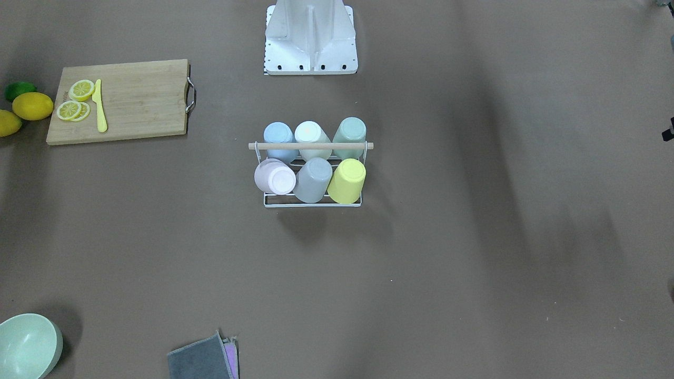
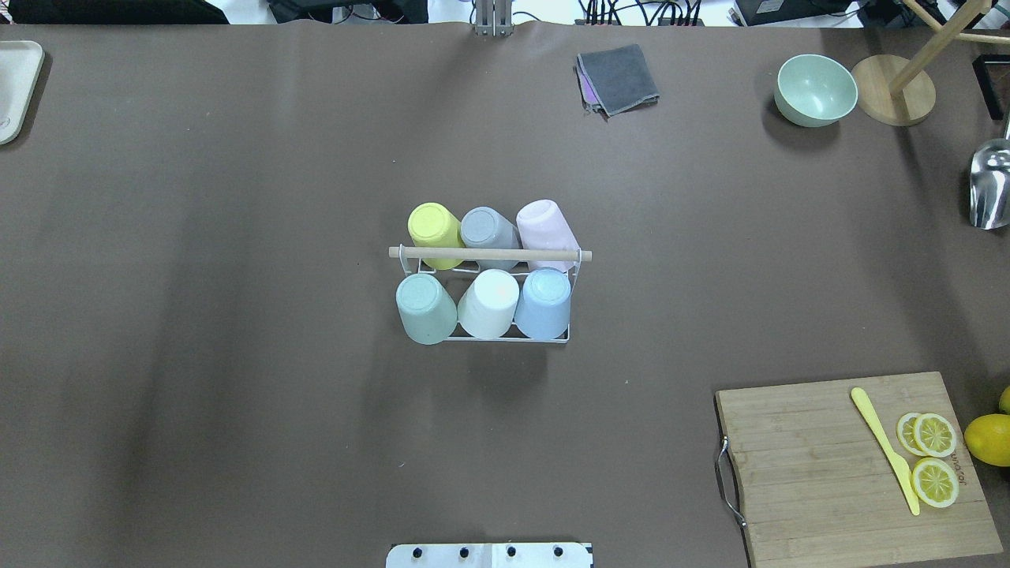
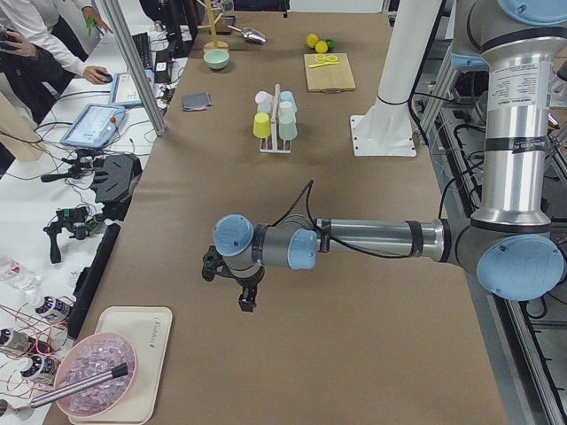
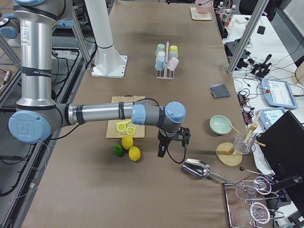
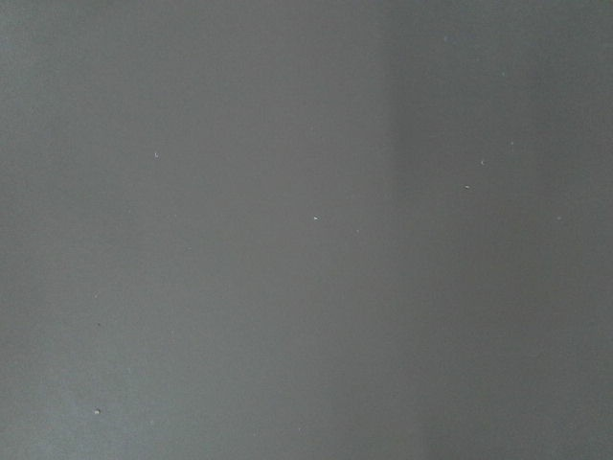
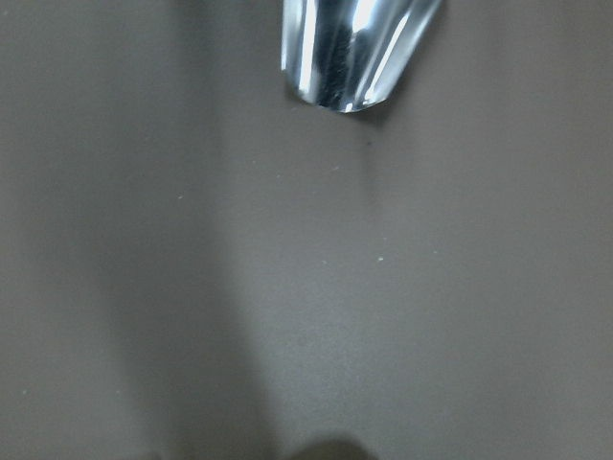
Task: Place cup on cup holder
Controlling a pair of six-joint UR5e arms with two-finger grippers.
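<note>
The cup holder [image 2: 489, 254], a white wire rack with a wooden rod handle, stands mid-table and also shows in the front view [image 1: 310, 146]. Several cups sit upside down on its prongs: yellow [image 2: 432, 227], grey [image 2: 488, 229], pink [image 2: 546, 223], green [image 2: 424, 309], white [image 2: 489, 304] and blue [image 2: 544, 304]. My left gripper [image 3: 246, 297] hangs over bare table far to the left of the rack. My right gripper [image 4: 162, 151] hangs far to the right, near a metal scoop [image 6: 354, 48]. Both show only in side views, so I cannot tell whether they are open or shut.
A cutting board [image 2: 852, 465] with lemon slices and a yellow knife lies front right, whole lemons [image 2: 990, 438] beside it. A green bowl [image 2: 815, 89], a wooden stand [image 2: 892, 99] and a grey cloth [image 2: 619, 77] lie at the far side. A white tray [image 2: 16, 87] is far left.
</note>
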